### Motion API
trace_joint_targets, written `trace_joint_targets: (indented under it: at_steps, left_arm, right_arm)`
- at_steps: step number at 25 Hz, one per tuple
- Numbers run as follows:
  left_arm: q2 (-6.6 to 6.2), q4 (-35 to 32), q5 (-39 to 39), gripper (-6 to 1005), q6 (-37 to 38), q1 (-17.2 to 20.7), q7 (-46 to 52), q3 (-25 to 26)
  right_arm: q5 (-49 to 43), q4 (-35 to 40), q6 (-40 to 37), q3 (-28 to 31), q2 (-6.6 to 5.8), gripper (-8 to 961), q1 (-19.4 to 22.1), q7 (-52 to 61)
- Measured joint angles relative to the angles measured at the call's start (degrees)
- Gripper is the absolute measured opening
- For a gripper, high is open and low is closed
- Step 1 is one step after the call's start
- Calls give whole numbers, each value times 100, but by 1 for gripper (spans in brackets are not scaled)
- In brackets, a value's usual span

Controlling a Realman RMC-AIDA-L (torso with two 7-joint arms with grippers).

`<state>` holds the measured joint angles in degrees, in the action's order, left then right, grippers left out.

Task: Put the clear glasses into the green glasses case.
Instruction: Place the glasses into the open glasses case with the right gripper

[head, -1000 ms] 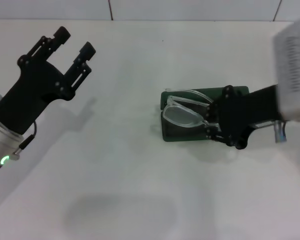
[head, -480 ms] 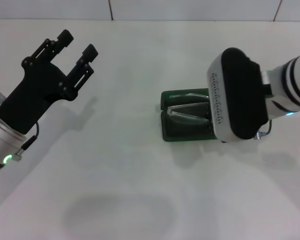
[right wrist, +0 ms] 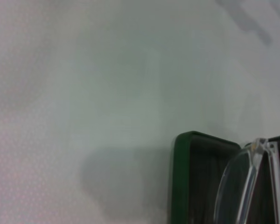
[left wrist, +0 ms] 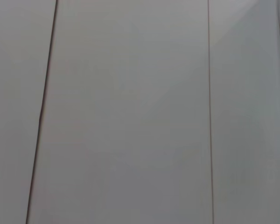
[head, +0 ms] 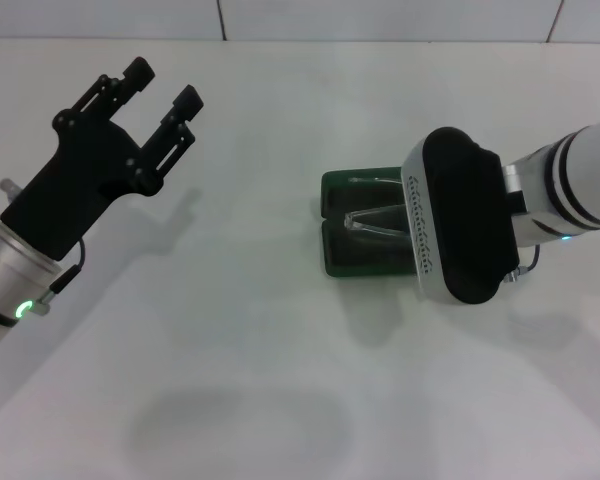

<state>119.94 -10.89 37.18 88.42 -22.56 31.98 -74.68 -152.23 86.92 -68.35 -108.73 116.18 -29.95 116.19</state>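
The green glasses case [head: 342,258] lies open on the white table, right of centre, showing its dark lining. The clear glasses [head: 378,221] rest inside it along the hinge line, and only their left part shows. My right arm's wrist [head: 458,215] hangs over the right half of the case and hides the right gripper beneath it. In the right wrist view, the case's green rim [right wrist: 179,177] and one clear lens with its hinge [right wrist: 246,184] appear close up. Far to the left of the case, my left gripper [head: 163,85] is held open above the table, holding nothing.
The white table top [head: 280,380] spreads around the case. A tiled wall with dark seams [head: 220,18] runs along the back edge. The left wrist view shows only pale panels with thin seams [left wrist: 208,112].
My right wrist has swung over the case and now covers its right half. The glasses have gone from tilted above the case to lying low inside it. The left arm drifted slightly down and right.
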Motion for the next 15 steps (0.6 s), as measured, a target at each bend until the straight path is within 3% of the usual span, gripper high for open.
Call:
trace_joint_targets:
  at_steps: [15]
  left_arm:
    - [17,78,-1,602,-113,-143,1,-11]
  right_arm:
    - [-688,-23,327,-640,0,121,86,9]
